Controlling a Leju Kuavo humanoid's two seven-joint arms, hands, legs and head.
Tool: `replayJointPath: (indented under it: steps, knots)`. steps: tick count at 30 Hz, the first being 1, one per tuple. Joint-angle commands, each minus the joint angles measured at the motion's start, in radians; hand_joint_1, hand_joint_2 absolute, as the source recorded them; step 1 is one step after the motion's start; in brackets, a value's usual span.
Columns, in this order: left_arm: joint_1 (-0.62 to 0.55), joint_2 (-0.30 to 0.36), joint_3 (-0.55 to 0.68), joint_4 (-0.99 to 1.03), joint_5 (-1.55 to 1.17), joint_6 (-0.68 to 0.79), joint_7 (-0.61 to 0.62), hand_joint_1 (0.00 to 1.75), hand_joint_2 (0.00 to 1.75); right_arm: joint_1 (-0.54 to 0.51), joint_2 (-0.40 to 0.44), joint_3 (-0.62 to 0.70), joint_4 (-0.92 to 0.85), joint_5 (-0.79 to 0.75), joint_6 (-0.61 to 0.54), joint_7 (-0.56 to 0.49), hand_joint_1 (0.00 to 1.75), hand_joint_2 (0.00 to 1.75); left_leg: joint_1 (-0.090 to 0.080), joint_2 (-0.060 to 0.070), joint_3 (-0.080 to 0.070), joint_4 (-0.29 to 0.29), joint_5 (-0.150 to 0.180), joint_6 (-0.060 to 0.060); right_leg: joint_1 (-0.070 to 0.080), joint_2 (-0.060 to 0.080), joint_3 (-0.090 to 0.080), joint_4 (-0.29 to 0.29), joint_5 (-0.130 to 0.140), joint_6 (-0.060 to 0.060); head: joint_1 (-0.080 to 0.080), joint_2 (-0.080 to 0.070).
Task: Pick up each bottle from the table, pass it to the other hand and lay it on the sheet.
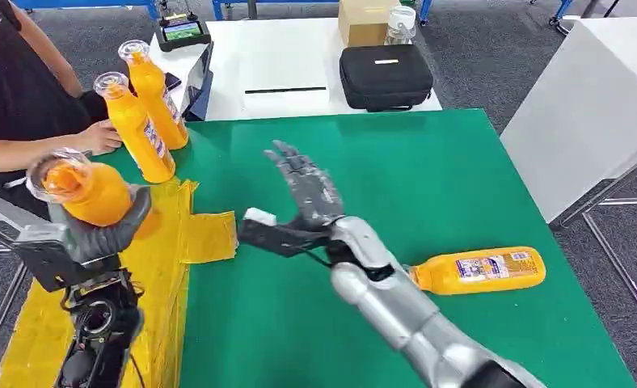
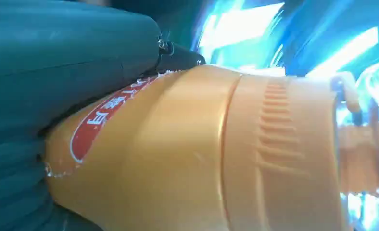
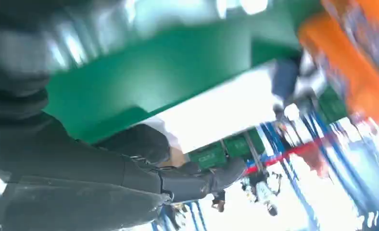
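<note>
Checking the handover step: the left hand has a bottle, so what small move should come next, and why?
Probably lower the left hand and lay its bottle on the yellow sheet. The bottle is already held above the sheet, and the right hand hangs empty with fingers spread over the green table, so the pass looks done.

Bright even overhead light in the head view, right wrist view motion-smeared, left wrist view close, blown-out blue-white glare
</note>
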Motion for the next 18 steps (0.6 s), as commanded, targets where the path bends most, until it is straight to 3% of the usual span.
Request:
replayJointPath:
  steps: [1,4,5,9,10,14,18]
  knots:
    - [0.068,0.074,0.140,0.209,-0.369,0.077,0.067,1.75,1.75,0.365,-0.295,-0.478,-0.623,-0.197,0.125,-0.166,0.00,0.00,-0.001,-0.007,0.005,-0.003,-0.001,0.001,-0.001,-0.010,0.008,-0.003,-0.004,0.000,0.000,0.000]
    - [0.051,0.075,0.110,0.243,-0.589,0.044,0.176,1.75,1.75,0.420,-0.295,-0.544,-0.680,-0.181,0.151,-0.147,0.00,0.00,-0.003,-0.006,0.005,-0.001,-0.003,0.001,-0.003,-0.009,0.008,-0.001,-0.007,0.002,0.000,0.000]
    - [0.029,0.090,0.091,0.292,-0.713,-0.005,0.267,1.75,1.75,0.442,-0.325,-0.564,-0.676,-0.208,0.167,-0.156,0.00,0.00,-0.002,-0.004,0.002,-0.001,-0.002,0.001,-0.002,-0.007,0.004,-0.001,-0.005,0.002,0.000,0.000]
    - [0.000,0.132,0.020,0.462,-1.021,-0.114,0.429,1.75,1.75,0.465,-0.369,-0.620,-0.647,-0.267,0.213,-0.214,0.00,0.00,-0.003,-0.006,0.004,-0.003,-0.002,0.002,-0.003,-0.009,0.006,-0.002,-0.005,0.002,0.000,0.000]
    - [-0.016,0.120,0.009,0.511,-0.947,-0.186,0.387,1.75,1.75,0.472,-0.375,-0.635,-0.652,-0.275,0.231,-0.218,0.00,0.00,-0.003,-0.005,0.007,-0.003,-0.003,0.002,-0.003,-0.009,0.008,-0.003,-0.006,0.001,0.000,0.000]
    - [-0.078,0.113,-0.113,0.722,-1.035,-0.237,0.405,1.75,1.75,0.537,-0.423,-0.706,-0.684,-0.288,0.326,-0.231,0.00,0.00,-0.004,-0.005,0.007,-0.003,-0.002,0.003,-0.004,-0.009,0.008,-0.002,-0.006,0.001,0.000,0.000]
    - [-0.062,0.090,-0.187,0.761,-1.039,-0.230,0.380,1.75,1.75,0.644,-0.410,-0.782,-0.720,-0.285,0.339,-0.245,0.00,0.00,-0.004,-0.007,0.008,-0.004,-0.003,0.003,-0.003,-0.011,0.010,-0.004,-0.007,0.002,-0.001,0.000]
